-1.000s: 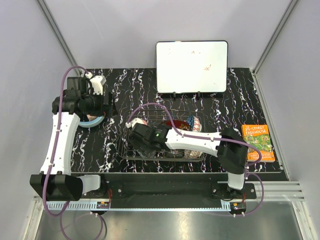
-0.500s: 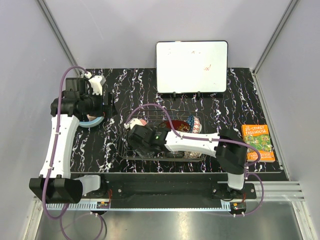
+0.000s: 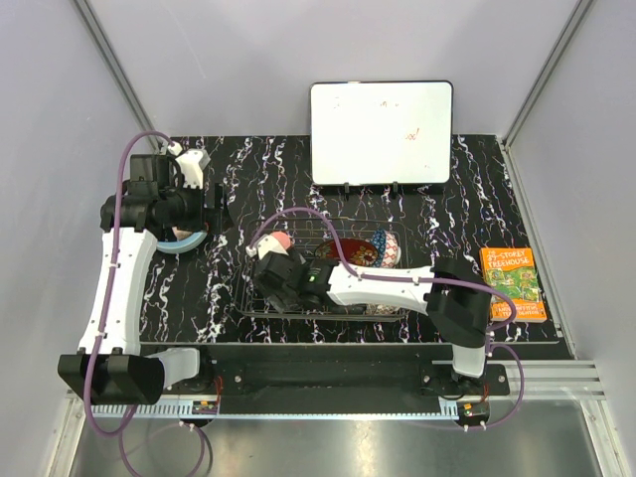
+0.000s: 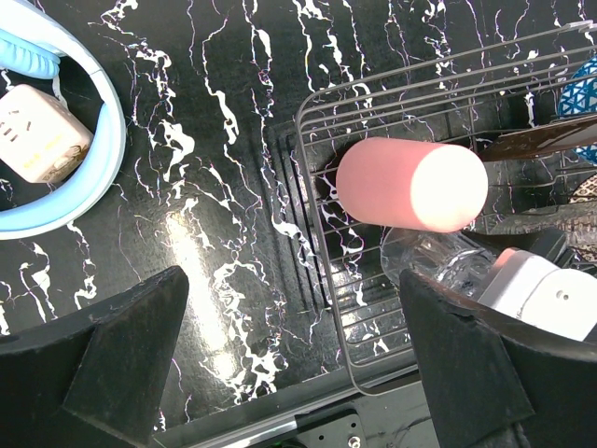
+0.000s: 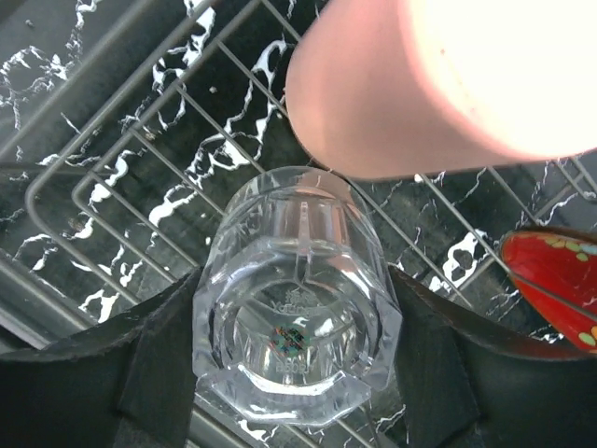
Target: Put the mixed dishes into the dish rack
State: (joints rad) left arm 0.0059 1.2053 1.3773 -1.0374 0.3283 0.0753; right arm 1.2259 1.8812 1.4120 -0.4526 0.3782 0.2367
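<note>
The chrome wire dish rack (image 3: 260, 310) stands at the table's middle front. My right gripper (image 3: 270, 280) is inside its left end, opening around a small clear glass (image 5: 294, 299) with its base toward the camera, low over the rack wires (image 5: 93, 187). A pink cup (image 3: 279, 241) lies on its side in the rack just beyond the glass (image 4: 438, 266); it also shows in the right wrist view (image 5: 438, 75) and the left wrist view (image 4: 410, 185). A red bowl (image 3: 358, 248) and a blue patterned bowl (image 3: 386, 246) stand on edge in the rack. My left gripper (image 3: 217, 211) is open and empty, left of the rack (image 4: 317, 233).
A light blue dish (image 3: 185, 240) holding a beige cube (image 4: 37, 135) sits at the left under my left arm. A white board (image 3: 381, 132) stands at the back. An orange book (image 3: 512, 283) lies at the right.
My right gripper has shifted a little back inside the rack with the glass, uncovering more of the pink cup. The left arm has barely moved.
</note>
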